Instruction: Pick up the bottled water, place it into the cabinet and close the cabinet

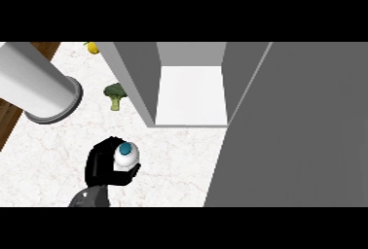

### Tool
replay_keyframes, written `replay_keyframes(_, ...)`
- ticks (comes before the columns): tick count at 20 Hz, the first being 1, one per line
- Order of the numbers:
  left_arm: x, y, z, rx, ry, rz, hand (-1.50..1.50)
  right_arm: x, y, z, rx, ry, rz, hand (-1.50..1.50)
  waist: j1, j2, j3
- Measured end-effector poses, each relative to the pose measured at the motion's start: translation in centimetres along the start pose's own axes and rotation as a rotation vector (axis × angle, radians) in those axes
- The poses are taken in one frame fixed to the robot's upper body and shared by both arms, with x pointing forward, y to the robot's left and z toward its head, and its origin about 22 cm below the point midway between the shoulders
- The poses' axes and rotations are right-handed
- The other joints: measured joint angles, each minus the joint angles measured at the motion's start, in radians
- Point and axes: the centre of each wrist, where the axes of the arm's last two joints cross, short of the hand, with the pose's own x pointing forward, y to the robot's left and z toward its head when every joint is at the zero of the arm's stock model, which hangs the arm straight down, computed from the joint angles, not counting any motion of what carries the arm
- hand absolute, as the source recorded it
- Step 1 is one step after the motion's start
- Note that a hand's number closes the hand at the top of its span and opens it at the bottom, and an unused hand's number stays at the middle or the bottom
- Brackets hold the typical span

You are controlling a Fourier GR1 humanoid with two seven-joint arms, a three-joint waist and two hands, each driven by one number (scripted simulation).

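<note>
The bottled water, white with a teal cap, stands upright in my left hand low at the left, over the marble counter. Black fingers curl round its left and far side, and the thumb presses its near right side. The cabinet stands beyond and to the right of the bottle, with its white inner floor showing. Its wide grey door is swung open and fills the right side of the view. My right hand does not show.
A broccoli floret lies on the counter left of the cabinet, and a yellow item shows at the far edge. A thick grey-white cylinder slants in from the upper left. A brown wooden strip borders the counter's left.
</note>
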Motion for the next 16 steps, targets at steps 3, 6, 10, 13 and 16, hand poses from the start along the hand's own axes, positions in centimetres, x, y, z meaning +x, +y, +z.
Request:
replay_keyframes(3, 1.2, -1.0, 0.0, -0.016, 0.009, 0.028, 1.5, -0.2, -0.1, -0.1, -0.002, -0.008, 0.009, -1.5, 0.002, 0.0, 0.0)
replay_keyframes(6, 2.4, -2.3, -0.1, -0.037, 0.03, 0.057, 1.5, -0.1, 0.2, 0.1, 0.005, 0.001, -0.001, -1.5, 0.0, -0.001, 0.0)
replay_keyframes(10, 4.8, -4.5, -0.3, -0.055, 0.034, 0.076, 1.5, 0.0, 0.0, -0.2, -0.001, -0.008, 0.007, -1.5, 0.001, 0.0, -0.001)
replay_keyframes(13, 6.5, -6.3, -0.4, -0.061, 0.014, 0.074, 1.5, 0.0, 0.1, -0.1, 0.002, -0.011, 0.007, -1.5, -0.001, 0.001, -0.001)
replay_keyframes(16, 8.2, -8.3, -1.2, -0.072, -0.005, 0.064, 1.5, 0.0, 0.1, -0.1, 0.004, -0.009, 0.004, -1.5, -0.003, 0.002, -0.001)
